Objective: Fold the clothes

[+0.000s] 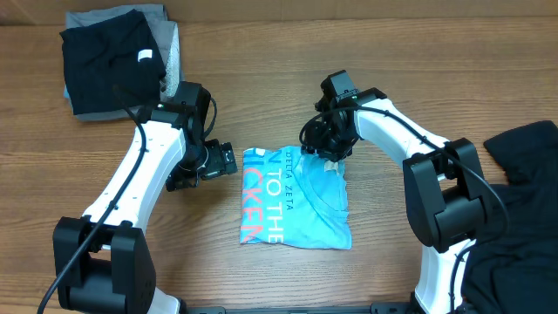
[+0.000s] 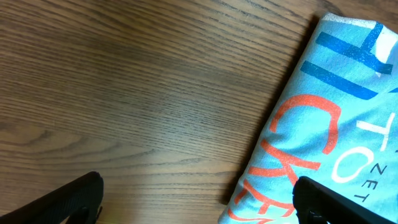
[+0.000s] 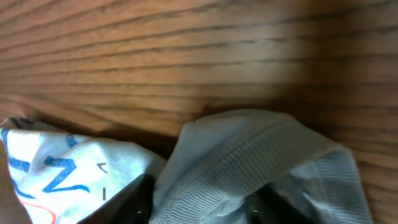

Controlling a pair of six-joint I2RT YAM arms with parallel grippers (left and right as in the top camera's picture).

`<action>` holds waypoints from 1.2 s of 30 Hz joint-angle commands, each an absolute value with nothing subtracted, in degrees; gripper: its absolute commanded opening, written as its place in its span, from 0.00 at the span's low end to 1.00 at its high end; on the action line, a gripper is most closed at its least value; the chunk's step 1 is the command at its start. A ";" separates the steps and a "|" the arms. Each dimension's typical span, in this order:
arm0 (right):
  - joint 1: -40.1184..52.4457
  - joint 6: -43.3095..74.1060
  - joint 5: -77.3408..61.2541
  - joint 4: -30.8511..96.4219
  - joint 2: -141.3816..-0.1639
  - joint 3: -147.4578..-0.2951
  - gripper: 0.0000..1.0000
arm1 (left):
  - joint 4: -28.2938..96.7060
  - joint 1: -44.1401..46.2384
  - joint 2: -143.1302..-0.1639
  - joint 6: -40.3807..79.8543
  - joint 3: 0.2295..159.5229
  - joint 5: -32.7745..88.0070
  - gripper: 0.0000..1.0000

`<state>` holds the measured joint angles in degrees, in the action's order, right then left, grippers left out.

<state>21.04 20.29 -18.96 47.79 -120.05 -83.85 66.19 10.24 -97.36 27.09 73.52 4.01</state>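
Note:
The light-blue T-shirt [image 1: 295, 199] lies folded in the middle of the table, with coral-pink and blue lettering showing. In the left wrist view its lettered edge [image 2: 336, 124] fills the right side. My left gripper [image 2: 199, 199] is open, one finger over bare wood and one over the shirt's left edge; in the overhead view it [image 1: 220, 162] sits just left of the shirt. My right gripper [image 1: 324, 150] is at the shirt's top edge, closing on the ribbed collar fabric [image 3: 249, 168].
A folded stack of black and grey garments [image 1: 118, 57] lies at the back left corner. Another black garment [image 1: 523, 192] lies at the right edge of the table. The table is wood [image 1: 261, 70].

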 commanded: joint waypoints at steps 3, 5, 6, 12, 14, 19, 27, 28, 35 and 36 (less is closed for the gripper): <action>20.05 23.09 -10.07 48.64 -120.25 -84.14 0.26 | 66.17 10.20 -97.49 27.86 73.28 3.64 1.00; 19.33 23.16 -8.54 50.41 -120.25 -85.34 0.25 | 66.17 10.20 -97.49 27.86 73.28 3.62 1.00; 18.94 23.18 -8.10 51.57 -120.22 -86.30 0.25 | 66.17 10.17 -97.49 27.86 73.28 3.64 1.00; 17.19 22.28 -8.12 58.41 -120.22 -93.36 0.42 | 66.02 10.17 -97.49 27.86 73.28 3.62 1.00; 16.84 22.09 -7.99 59.55 -120.22 -94.35 0.41 | 66.00 10.20 -97.49 27.86 73.28 3.64 1.00; 16.36 22.20 -2.28 62.00 -120.25 -94.48 0.19 | 66.02 10.17 -97.49 27.86 73.28 3.62 1.00; 14.09 22.76 -2.42 65.58 -120.22 -94.56 0.07 | 66.02 10.20 -97.49 27.86 73.28 3.64 1.00; 13.96 22.74 -3.70 65.82 -120.22 -94.56 0.13 | 66.02 10.20 -97.49 27.86 73.28 3.64 1.00; 13.89 16.78 -18.94 66.06 -120.25 -94.56 0.45 | 65.98 10.20 -97.49 27.86 73.28 3.64 1.00; 14.04 16.03 -20.05 65.80 -120.25 -94.52 0.49 | 65.98 10.20 -97.49 27.88 73.28 3.64 1.00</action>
<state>13.56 20.10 -12.03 66.35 -120.40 -93.43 66.02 10.24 -97.34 27.09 73.52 4.01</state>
